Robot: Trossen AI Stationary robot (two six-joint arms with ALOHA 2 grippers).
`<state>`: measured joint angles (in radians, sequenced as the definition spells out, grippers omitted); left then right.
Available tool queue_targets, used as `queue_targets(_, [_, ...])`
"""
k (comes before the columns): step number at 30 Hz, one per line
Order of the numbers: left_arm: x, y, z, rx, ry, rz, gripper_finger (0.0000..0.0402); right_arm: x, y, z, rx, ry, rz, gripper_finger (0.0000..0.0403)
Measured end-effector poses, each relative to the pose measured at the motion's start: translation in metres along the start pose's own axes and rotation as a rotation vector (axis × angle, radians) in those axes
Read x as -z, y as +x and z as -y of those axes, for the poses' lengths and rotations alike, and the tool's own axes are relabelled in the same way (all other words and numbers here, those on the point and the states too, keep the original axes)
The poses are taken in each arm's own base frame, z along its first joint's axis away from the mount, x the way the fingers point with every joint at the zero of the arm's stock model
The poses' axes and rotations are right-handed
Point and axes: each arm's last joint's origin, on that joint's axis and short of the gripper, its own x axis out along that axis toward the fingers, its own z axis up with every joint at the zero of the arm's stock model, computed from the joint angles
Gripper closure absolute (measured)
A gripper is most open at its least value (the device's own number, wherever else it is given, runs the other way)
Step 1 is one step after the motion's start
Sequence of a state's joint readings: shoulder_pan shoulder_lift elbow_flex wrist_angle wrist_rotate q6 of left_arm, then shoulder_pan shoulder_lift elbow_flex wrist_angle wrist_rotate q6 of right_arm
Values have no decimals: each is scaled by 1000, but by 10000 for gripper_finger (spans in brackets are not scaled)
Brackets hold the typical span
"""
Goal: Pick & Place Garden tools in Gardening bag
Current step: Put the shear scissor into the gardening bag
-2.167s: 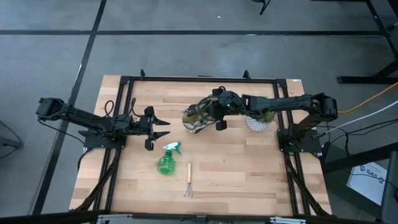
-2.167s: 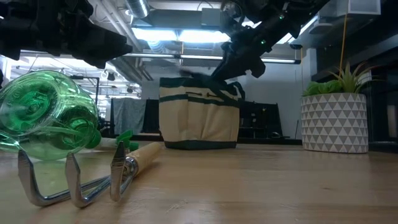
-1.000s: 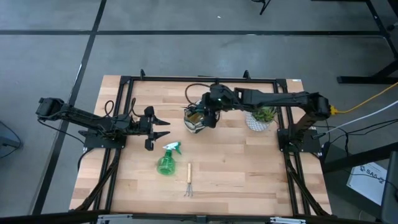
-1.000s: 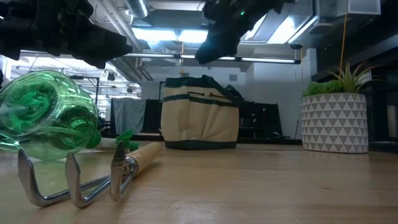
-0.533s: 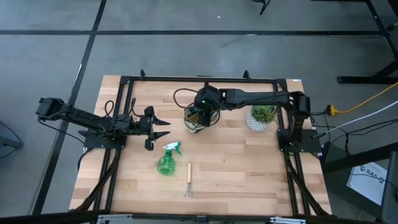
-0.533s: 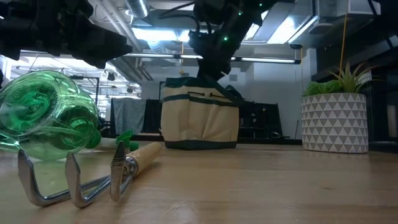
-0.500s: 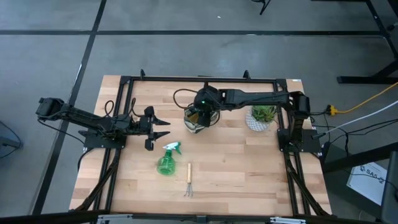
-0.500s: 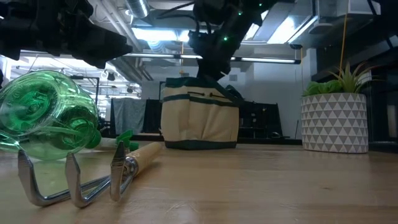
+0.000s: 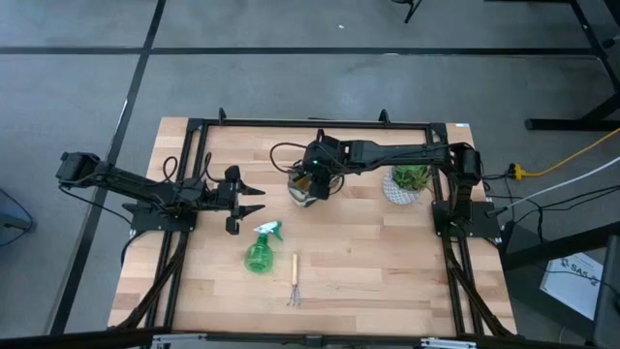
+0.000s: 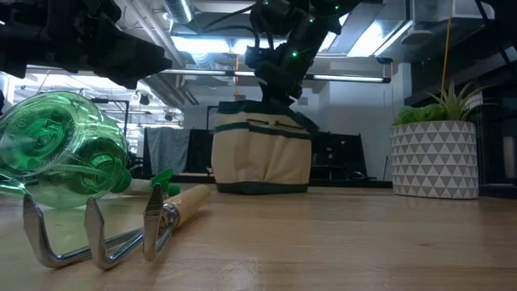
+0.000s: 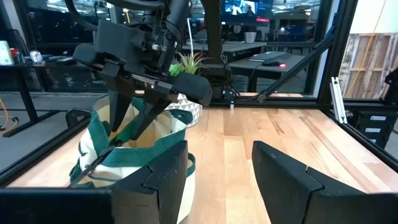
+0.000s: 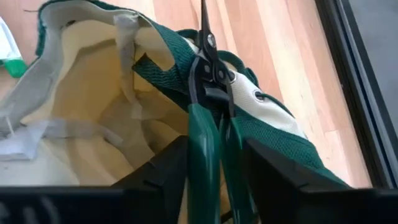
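Two seconds back my right end effector hung beside the gardening bag; now it sits over its mouth, pinching the pruning shears. Left end effector spread.

From above we can't really see into the small beige fabric bag with dark green trim; the right hand covers its mouth. At bench level, the green translucent spray bottle gets cut off by the picture's edge. The wooden-handled small rake's tines are too tiny overhead.
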<state>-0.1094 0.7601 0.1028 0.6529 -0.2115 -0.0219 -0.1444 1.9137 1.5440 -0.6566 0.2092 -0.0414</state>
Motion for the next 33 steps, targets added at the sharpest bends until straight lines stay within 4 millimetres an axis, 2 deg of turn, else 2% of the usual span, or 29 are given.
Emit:
queue_targets(5, [0,0,0,0,0,0,224,0,0,0,0,-1,-1,330])
queue_targets(9, [0,0,0,0,0,0,226,0,0,0,-3,-13,2,370])
queue_targets(14, [0,0,0,0,0,0,224,-3,-6,1,-4,-19,7,382])
queue_targets(23, [0,0,0,0,0,0,224,-24,-46,10,-5,-60,-15,383])
queue_targets(29, [0,0,0,0,0,1,226,-24,-76,8,-33,-301,-138,383])
queue_targets(33, [0,0,0,0,0,1,224,-21,-87,5,-64,-485,-193,383])
